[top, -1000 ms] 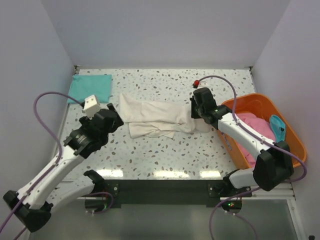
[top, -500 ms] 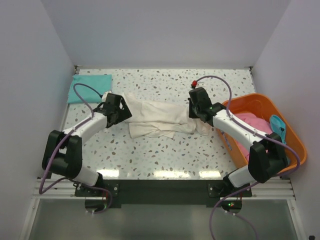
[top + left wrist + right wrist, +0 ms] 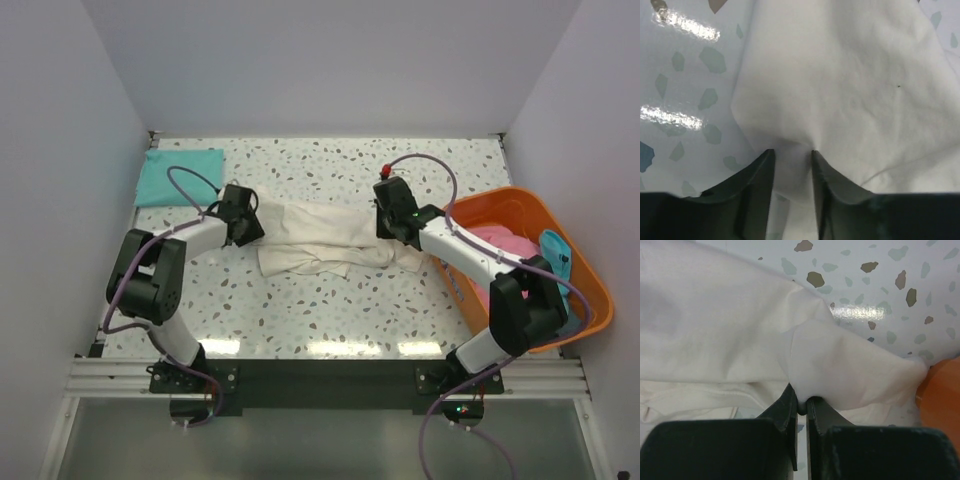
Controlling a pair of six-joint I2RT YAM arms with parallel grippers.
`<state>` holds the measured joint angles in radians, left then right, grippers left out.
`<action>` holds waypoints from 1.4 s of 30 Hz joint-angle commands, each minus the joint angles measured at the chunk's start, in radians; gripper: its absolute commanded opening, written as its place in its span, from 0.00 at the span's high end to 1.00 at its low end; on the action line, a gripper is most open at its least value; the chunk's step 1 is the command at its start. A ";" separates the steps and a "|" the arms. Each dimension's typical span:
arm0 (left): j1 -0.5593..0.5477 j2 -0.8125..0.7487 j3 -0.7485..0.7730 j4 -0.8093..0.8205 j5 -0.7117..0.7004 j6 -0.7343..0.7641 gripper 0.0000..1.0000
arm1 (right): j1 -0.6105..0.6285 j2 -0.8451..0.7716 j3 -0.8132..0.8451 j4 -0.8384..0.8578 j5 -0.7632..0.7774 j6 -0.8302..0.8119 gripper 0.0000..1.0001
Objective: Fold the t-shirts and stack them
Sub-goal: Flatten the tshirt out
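The step in hand is the fold of the cream shirt (image 3: 320, 235), which lies in a long, part-folded band across the worktop (image 3: 330, 300) between the two arms.

The left end effector (image 3: 791, 152) is closing on the band's left end: a pucker of cloth fills the gap between its fingers, and the rest of the shirt spreads out ahead of it. The right end effector (image 3: 801, 400) is clenched on the right end, with its fingers nearly touching on a thin pinch of fabric. The cloth runs off to its left, and the orange basket (image 3: 515, 208) is just to its right.

A teal shirt (image 3: 180, 175) lies flat and already folded beyond the left end effector, on its outer side, in the worktop's far corner. A pink shirt (image 3: 500, 245) waits in the basket.

Once both ends are held, the next move is probably to lift them together and carry one over the other, or both across the band, to shorten it. That calls for matched height and speed so the cloth stays taut without slipping from the thin right-hand pinch. The lower layers, which look loose and uneven on the near side, should not be dragged along.
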<state>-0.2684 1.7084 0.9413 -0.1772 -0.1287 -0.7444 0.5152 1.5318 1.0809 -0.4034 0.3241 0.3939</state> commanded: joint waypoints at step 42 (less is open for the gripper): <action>0.009 -0.586 0.866 -0.242 -0.322 0.264 1.00 | -0.001 -0.276 0.938 -0.178 -0.145 -0.099 1.00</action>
<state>-0.2684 0.9974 1.8122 -0.4301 -0.3969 -0.5312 0.5159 1.1179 2.0178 -0.6178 0.1078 0.3317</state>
